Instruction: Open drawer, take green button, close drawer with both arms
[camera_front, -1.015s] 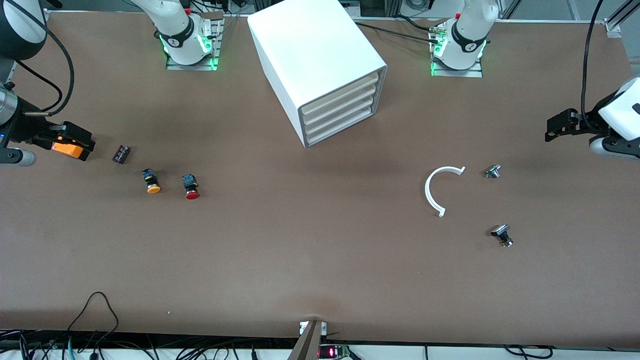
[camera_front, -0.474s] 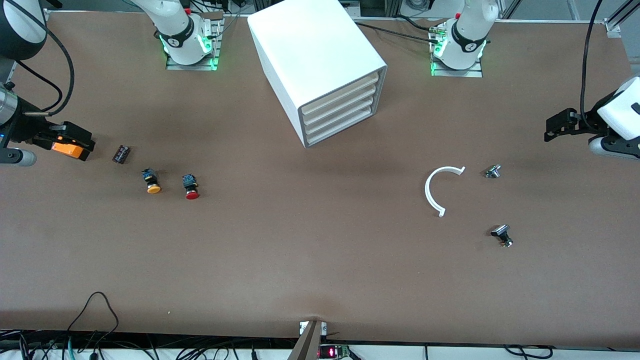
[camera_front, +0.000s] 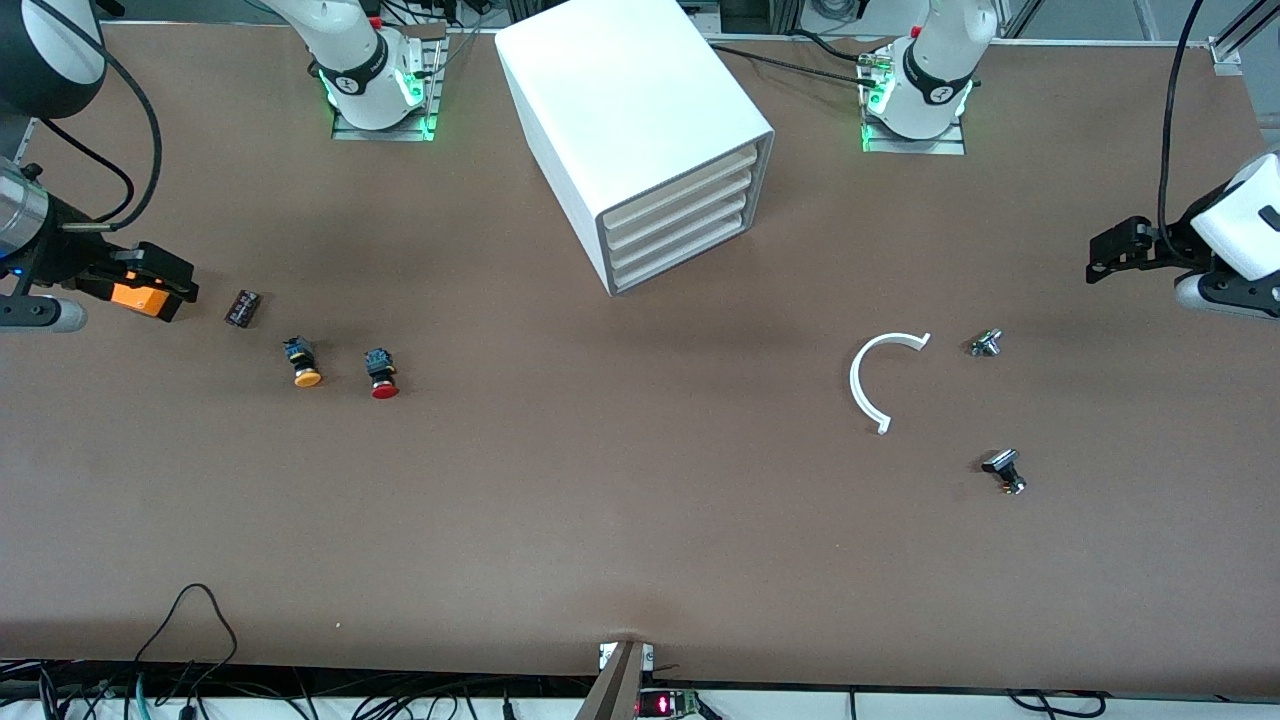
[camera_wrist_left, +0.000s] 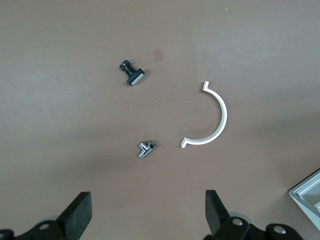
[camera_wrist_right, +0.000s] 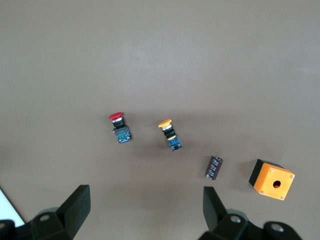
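The white cabinet (camera_front: 640, 120) stands between the two arm bases, and its four cream-edged drawers (camera_front: 680, 215) are all shut. No green-capped button shows in any view. My right gripper (camera_front: 160, 275) hangs open and empty at the right arm's end of the table, over an orange box (camera_front: 135, 297). In the right wrist view its fingers (camera_wrist_right: 146, 195) stand wide apart over the table. My left gripper (camera_front: 1110, 255) hangs open and empty at the left arm's end. In the left wrist view it (camera_wrist_left: 147, 200) is over the table, with a cabinet corner (camera_wrist_left: 307, 195) at the edge.
Near the right gripper lie a red-capped button (camera_front: 381, 372), an orange-capped button (camera_front: 303, 362) and a small dark cylinder (camera_front: 242, 307). Near the left gripper lie a white half ring (camera_front: 862, 380), a small metal part (camera_front: 985, 343) and a grey-capped black part (camera_front: 1004, 470).
The right gripper has shifted slightly toward the left arm's end of the table. The left gripper has barely moved. Nothing on the table has moved.
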